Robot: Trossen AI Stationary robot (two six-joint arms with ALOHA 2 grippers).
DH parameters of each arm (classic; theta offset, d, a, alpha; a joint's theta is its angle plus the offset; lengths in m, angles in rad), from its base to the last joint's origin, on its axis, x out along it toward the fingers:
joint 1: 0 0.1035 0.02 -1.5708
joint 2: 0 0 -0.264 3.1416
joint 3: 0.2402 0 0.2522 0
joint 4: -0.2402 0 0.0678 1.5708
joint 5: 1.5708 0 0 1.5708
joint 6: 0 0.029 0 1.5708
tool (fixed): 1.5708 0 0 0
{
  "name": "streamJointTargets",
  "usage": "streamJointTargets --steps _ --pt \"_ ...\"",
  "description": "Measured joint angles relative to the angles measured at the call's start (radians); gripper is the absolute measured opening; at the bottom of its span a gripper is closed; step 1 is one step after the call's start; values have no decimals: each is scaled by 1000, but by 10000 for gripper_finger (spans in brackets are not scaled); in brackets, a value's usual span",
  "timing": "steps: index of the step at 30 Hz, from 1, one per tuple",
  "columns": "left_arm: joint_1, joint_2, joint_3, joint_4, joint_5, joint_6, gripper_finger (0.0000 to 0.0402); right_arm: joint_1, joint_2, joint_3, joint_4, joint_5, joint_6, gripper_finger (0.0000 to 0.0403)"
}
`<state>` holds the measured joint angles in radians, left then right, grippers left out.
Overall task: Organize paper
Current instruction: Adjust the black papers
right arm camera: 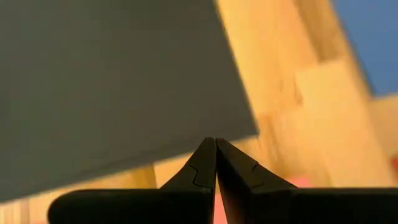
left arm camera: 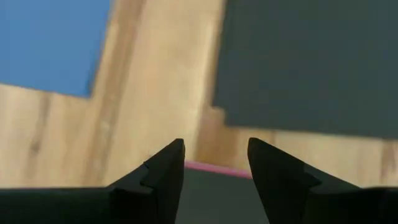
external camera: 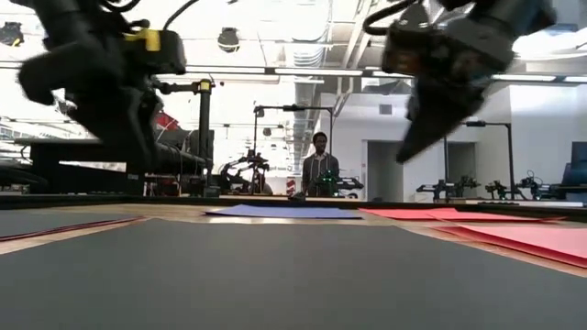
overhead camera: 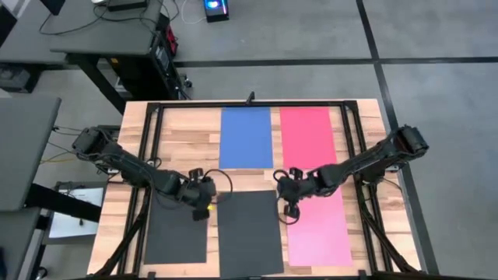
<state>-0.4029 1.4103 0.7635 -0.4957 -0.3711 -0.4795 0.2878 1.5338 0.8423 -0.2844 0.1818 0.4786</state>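
Observation:
Several paper sheets lie flat on the wooden table. A blue sheet [overhead camera: 245, 138] and a red one [overhead camera: 307, 138] sit at the far side. A pink sheet [overhead camera: 319, 233] is near right, one dark grey sheet [overhead camera: 249, 233] near centre and another [overhead camera: 177, 237] near left, with a thin pink edge [left arm camera: 217, 168] showing under it. My left gripper [overhead camera: 204, 210] hovers open above the gap between the two dark sheets. My right gripper [overhead camera: 289, 214] hovers shut between the central dark sheet and the pink one, fingertips together [right arm camera: 215, 149]. The low view shows both clear of the table.
A black metal frame [overhead camera: 148, 155] runs around the table's top along its edges. Bare wood [overhead camera: 194, 148] lies at the far left of the table. Beyond the far edge a person [external camera: 319, 163] stands in the room among other benches.

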Motion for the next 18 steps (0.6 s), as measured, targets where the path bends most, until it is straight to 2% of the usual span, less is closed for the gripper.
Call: streamJointTargets --steps 10,18 --pt "-45 131 0 2 116 -76 162 33 142 0 -29 -15 91 0" --pt "-45 178 2 106 131 -52 162 24 168 2 -23 -23 95 0"
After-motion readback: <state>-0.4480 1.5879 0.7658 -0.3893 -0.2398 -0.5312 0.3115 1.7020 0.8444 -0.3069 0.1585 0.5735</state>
